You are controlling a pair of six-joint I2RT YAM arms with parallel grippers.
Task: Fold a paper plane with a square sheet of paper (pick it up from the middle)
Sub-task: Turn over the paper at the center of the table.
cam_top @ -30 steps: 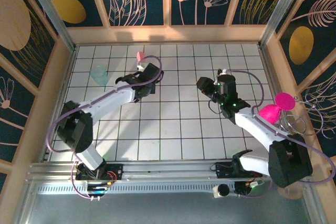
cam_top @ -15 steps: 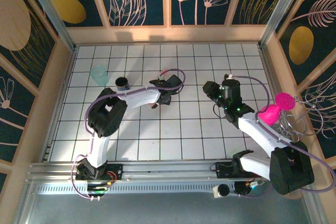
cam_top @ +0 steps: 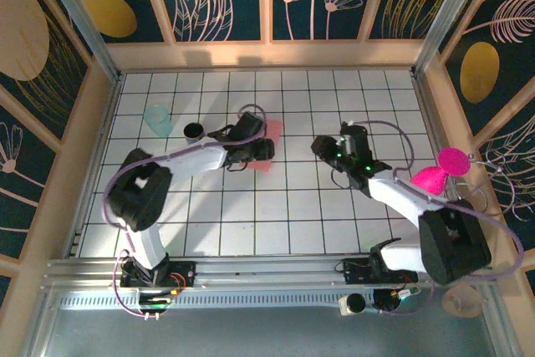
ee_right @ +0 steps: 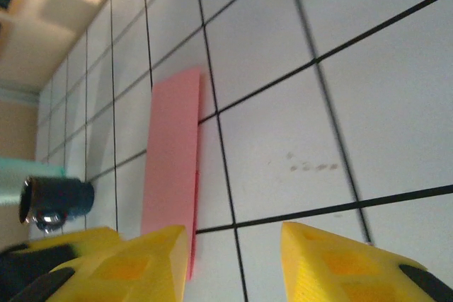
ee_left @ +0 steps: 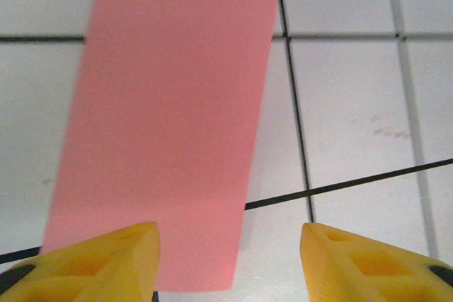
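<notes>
Tabletop (cam_top: pixel 334 223) of white tiles with dark grid lines, from above: salmon-pink paper sheet (cam_top: pixel 271 130) lies near the middle, a little left of centre, folded to a long narrow strip. Left arm (cam_top: pixel 196 156) reaches over it, its wrist head covering the strip's midsection, with pink showing on either side. Right arm (cam_top: pixel 393 194) ends to the right of the paper, apart from it. Teal cup (cam_top: pixel 157 119) and dark cup (cam_top: pixel 193 131) sit left of the paper; magenta disc (cam_top: pixel 456 159) at the right rim. Left wrist view: left fingers (ee_left: pixel 106 259), yellow, spread wide. The strip (ee_left: pixel 170 125) lies flat on the tiles, running away from the camera, with one near corner hidden behind a fingertip; nothing gripped. Right wrist view: right fingers (ee_right: pixel 340 263) moderately apart, bare tile between them, holding nothing. The strip's (ee_right: pixel 173 153) near end lies just beside one fingertip; contact cannot be told. Dark cup (ee_right: pixel 56 199) lies beyond.
</notes>
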